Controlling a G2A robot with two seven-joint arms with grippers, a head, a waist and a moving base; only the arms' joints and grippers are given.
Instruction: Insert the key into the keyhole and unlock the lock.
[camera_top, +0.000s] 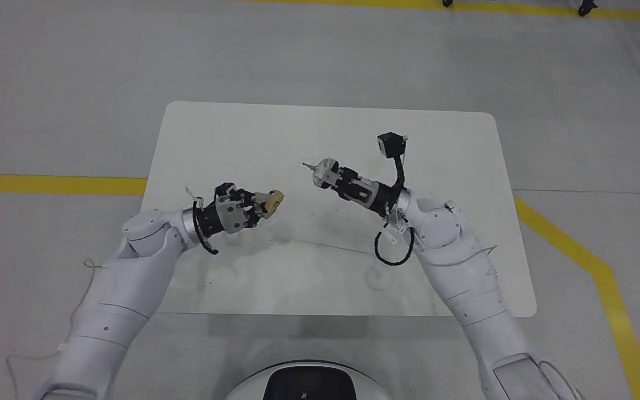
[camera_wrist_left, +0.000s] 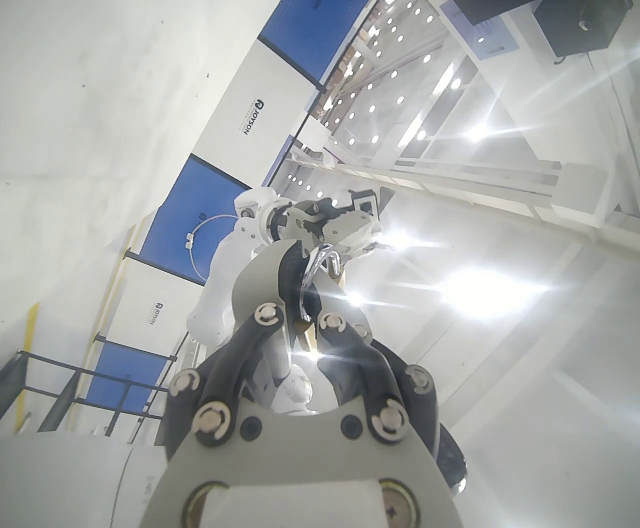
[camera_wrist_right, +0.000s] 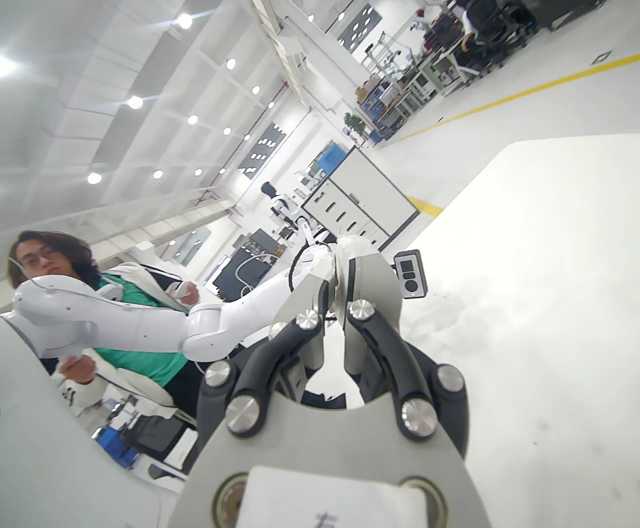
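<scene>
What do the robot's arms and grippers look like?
The left arm and right arm have smooth white rounded shells. A black cable loops at the right wrist, beside a small black camera on a stalk. The left gripper and right gripper each have a grey base, black link bars with silver pivots, and grey fingers.

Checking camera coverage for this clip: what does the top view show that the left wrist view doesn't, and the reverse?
The top view adds the table outline, the yellow floor line, and the gap between the lock and the key, which are held apart over the table. The left wrist view adds the silver shackle pinched in the left end effector. Both share the lock, the left end effector holding it, and the right end effector facing it.
</scene>
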